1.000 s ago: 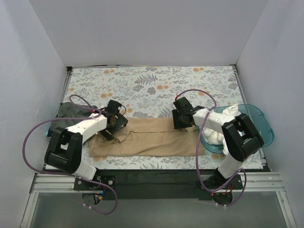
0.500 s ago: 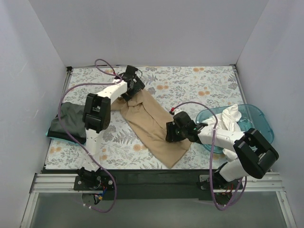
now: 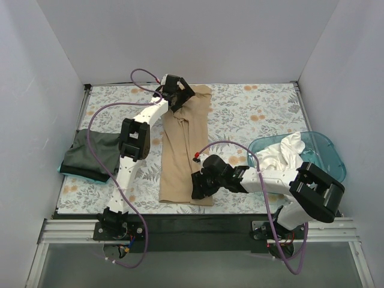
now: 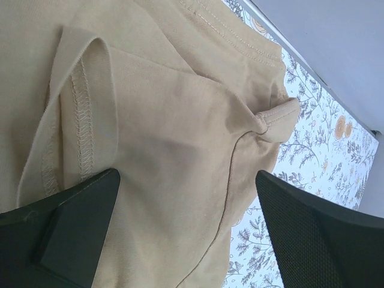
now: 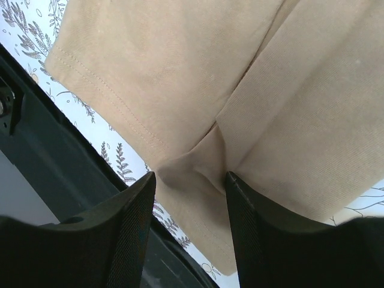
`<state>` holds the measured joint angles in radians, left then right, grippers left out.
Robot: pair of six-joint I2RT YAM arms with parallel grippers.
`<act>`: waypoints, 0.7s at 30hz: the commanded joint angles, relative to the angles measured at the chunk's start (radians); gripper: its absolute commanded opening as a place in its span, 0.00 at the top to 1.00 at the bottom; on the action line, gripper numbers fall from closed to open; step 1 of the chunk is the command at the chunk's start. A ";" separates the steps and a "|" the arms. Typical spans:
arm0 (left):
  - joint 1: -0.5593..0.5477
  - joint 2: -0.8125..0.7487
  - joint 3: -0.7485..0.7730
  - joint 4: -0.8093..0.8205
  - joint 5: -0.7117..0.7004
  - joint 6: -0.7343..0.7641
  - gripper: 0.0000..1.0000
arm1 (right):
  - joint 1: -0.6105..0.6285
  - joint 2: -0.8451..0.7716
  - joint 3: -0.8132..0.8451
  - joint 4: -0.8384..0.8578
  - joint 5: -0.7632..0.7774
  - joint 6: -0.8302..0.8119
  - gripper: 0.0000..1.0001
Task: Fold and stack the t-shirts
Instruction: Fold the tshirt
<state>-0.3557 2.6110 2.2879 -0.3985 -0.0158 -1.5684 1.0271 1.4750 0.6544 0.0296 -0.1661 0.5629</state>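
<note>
The tan t-shirt (image 3: pixel 183 150) lies as a long narrow folded strip running from the far middle of the table to the near edge. My left gripper (image 3: pixel 182 101) hovers over its far end with the jaws wide open and the cloth (image 4: pixel 180 120) rumpled beneath the gripper (image 4: pixel 186 198). My right gripper (image 3: pixel 197 189) is at the near end, jaws drawn in on a puckered pinch of the tan cloth (image 5: pixel 180 72) between them (image 5: pixel 189 180). A dark grey-green t-shirt (image 3: pixel 90 153) lies folded at the left edge. White t-shirts (image 3: pixel 282 153) sit bunched in the tub.
The translucent teal tub (image 3: pixel 327 147) stands at the right edge. The floral table covering (image 3: pixel 258 114) shows around the shirts. The black front rail of the table (image 5: pixel 36 162) runs just beside the tan shirt's near end. White walls close in three sides.
The tan shirt has swung from lying crosswise, through a diagonal, to lying lengthwise front to back. The left arm reached to the far end with its jaws open; the right arm came to the near edge.
</note>
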 commanded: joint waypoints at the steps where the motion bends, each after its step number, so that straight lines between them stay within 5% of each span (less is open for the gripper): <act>1: -0.002 0.072 -0.054 -0.057 -0.056 -0.007 0.02 | 0.005 0.008 0.019 -0.028 -0.027 0.008 0.43; 11: -0.031 -0.080 0.042 -0.088 0.039 0.070 0.02 | 0.008 -0.077 0.085 -0.058 0.051 -0.096 0.26; 16: -0.062 -0.296 0.048 -0.112 -0.045 0.145 0.02 | 0.008 -0.131 0.151 -0.097 0.074 -0.133 0.20; 17: -0.065 -0.325 0.044 -0.126 -0.055 0.160 0.02 | 0.010 -0.146 0.152 -0.102 0.094 -0.133 0.02; 21: -0.081 -0.500 -0.039 -0.213 -0.069 0.180 0.02 | 0.008 -0.241 0.125 -0.123 0.161 -0.126 0.02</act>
<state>-0.4210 2.3840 2.2749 -0.5537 -0.0509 -1.4406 1.0298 1.3003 0.7650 -0.0677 -0.0731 0.4522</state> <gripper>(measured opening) 0.982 0.983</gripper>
